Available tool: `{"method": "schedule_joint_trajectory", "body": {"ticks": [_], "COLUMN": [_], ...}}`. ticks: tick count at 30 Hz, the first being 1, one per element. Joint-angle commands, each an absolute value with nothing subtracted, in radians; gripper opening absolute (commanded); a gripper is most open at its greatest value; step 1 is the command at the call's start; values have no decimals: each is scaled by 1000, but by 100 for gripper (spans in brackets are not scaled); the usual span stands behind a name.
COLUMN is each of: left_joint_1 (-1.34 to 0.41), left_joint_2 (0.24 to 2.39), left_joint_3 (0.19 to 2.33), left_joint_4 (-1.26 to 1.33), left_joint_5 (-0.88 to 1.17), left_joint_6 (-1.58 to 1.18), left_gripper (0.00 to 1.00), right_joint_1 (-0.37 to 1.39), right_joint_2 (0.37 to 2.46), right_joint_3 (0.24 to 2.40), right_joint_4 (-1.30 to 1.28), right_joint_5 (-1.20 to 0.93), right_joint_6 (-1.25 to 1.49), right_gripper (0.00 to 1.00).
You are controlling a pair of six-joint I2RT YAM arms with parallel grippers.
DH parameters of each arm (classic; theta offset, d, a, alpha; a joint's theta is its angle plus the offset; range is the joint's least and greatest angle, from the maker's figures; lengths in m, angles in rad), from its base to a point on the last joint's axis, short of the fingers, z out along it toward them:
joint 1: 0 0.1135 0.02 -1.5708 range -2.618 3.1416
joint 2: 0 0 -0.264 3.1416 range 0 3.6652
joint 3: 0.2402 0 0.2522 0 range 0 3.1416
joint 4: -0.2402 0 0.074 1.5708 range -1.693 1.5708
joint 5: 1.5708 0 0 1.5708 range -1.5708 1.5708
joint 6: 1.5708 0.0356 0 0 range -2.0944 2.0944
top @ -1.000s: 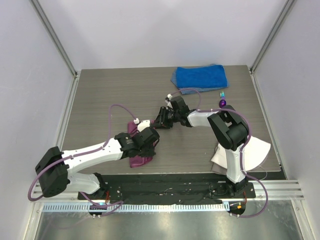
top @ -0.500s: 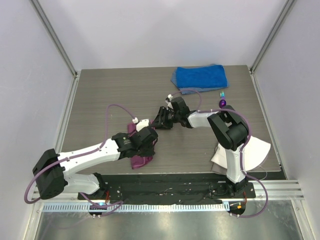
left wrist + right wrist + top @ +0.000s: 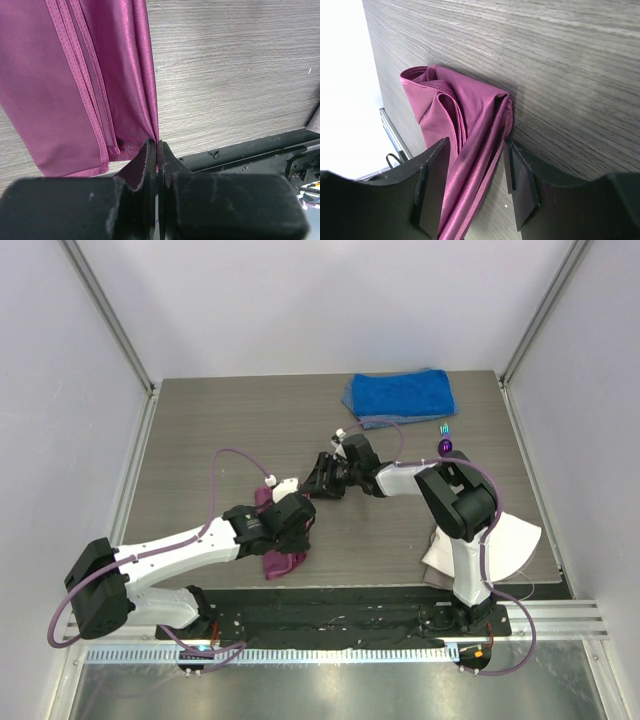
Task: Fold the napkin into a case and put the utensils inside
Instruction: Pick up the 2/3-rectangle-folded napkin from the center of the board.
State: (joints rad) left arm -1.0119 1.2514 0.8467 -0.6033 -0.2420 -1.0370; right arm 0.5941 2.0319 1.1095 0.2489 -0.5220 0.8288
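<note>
The napkin (image 3: 75, 75) lies folded into a long magenta strip on the wooden table, and in the top view it shows under the left arm (image 3: 278, 562). My left gripper (image 3: 157, 145) is shut on the strip's edge near one end. My right gripper (image 3: 475, 170) stands open around the bunched other end of the napkin (image 3: 460, 110); the cloth runs loosely between its fingers. In the top view the two grippers sit close together, left (image 3: 290, 530) and right (image 3: 318, 480). The utensils lie far right: a purple spoon (image 3: 445, 447) and a teal fork (image 3: 444, 428).
A thick blue towel (image 3: 400, 395) lies at the back of the table. A white cloth (image 3: 505, 540) hangs over the right front corner beside the right arm's base. The black mounting plate (image 3: 250, 150) runs along the near edge.
The right gripper's jaws have spread apart and let go of the napkin's end. The left arm has shifted slightly, still pinching the cloth.
</note>
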Motion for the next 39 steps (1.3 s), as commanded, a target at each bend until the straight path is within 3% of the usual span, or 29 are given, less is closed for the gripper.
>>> {"method": "schedule_joint_trajectory", "body": {"ticks": [1, 17, 22, 29, 34, 37, 38, 39], "left_joint_1": [-1008, -1008, -1008, -1008, -1008, -1008, -1006, -1003], "left_joint_2": [1235, 1246, 1241, 1262, 1321, 1351, 1350, 1345], "left_joint_3": [874, 881, 865, 838, 844, 864, 867, 871], "left_joint_4": [-592, -589, -583, -529, -483, -460, -457, -446], "left_joint_5": [-241, -230, -218, -184, -158, -143, -146, -147], "left_joint_6": [-1025, -1017, -1023, -1040, -1037, -1029, -1028, -1023], "left_gripper": [0, 0, 0, 0, 0, 13, 26, 31], "right_joint_1": [607, 647, 634, 617, 606, 603, 601, 601], "right_joint_2": [2000, 1985, 2008, 2023, 2011, 2000, 1997, 1994], "right_joint_3": [1051, 1025, 1063, 1091, 1117, 1124, 1123, 1123], "right_joint_4": [282, 265, 261, 262, 204, 172, 163, 158], "right_joint_5": [-509, -476, -460, -460, -439, -431, -430, -428], "right_joint_6": [834, 828, 816, 804, 740, 706, 684, 677], "right_gripper": [56, 56, 51, 31, 9, 1, 1, 1]}}
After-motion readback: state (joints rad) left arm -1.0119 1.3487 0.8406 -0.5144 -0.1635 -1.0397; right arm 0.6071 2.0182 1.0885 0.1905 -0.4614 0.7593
